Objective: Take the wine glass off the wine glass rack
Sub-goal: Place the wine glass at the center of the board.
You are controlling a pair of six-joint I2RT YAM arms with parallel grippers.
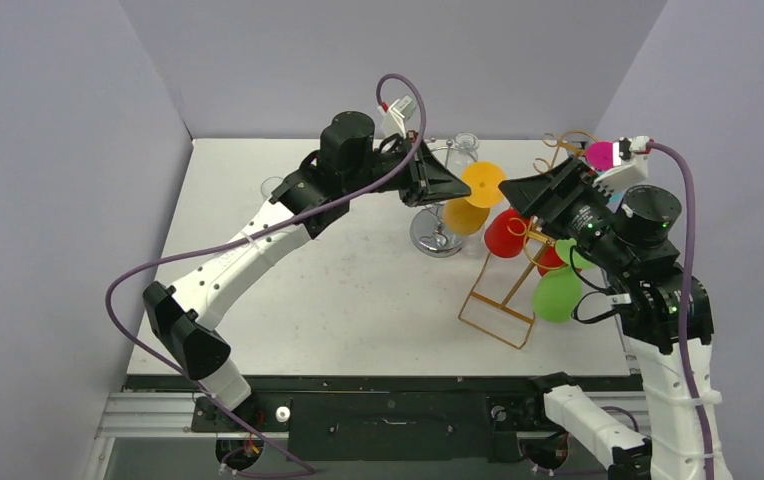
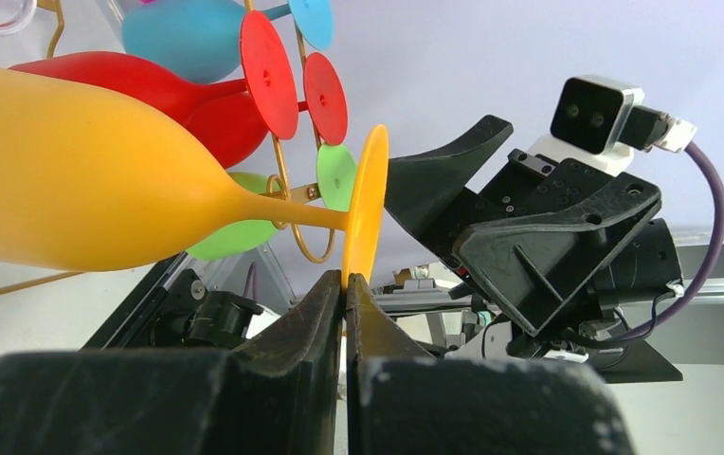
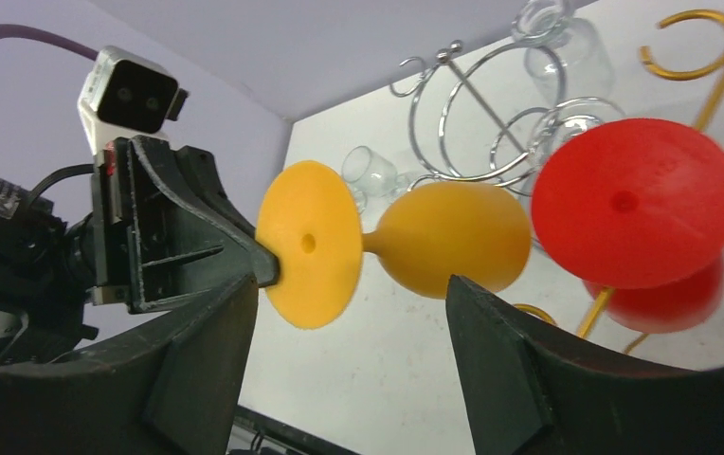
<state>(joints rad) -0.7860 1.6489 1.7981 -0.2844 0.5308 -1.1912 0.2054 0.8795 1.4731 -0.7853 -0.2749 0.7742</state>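
One yellow wine glass (image 1: 466,215), top view: upside down above worktop (image 1: 288,300), just beside gold wine glass rack (image 1: 503,305). Left wrist view: left gripper (image 2: 344,284) clamped on its foot rim. Right wrist view: right gripper (image 3: 351,289) jaws apart, framing the glass, not touching.

Smooth, matt finish over the whole orange plastic wine glass (image 2: 74,180), with only a dull sheen. Same matt look on the red plastic wine glass (image 3: 638,204) and the green plastic wine glass (image 1: 556,293). Thin, polished wire for the gold metal wire rack (image 1: 503,300). Bright chrome-like shine on the silver metal wire stand (image 1: 436,238), mirror-like at its round base. Glossy surface on the clear transparent wine glass (image 3: 567,47). Matt black plastic, faintly grainy, on the left gripper (image 2: 344,282) and right gripper (image 3: 351,299). Matt, lightly scuffed top on the white table (image 1: 358,290).
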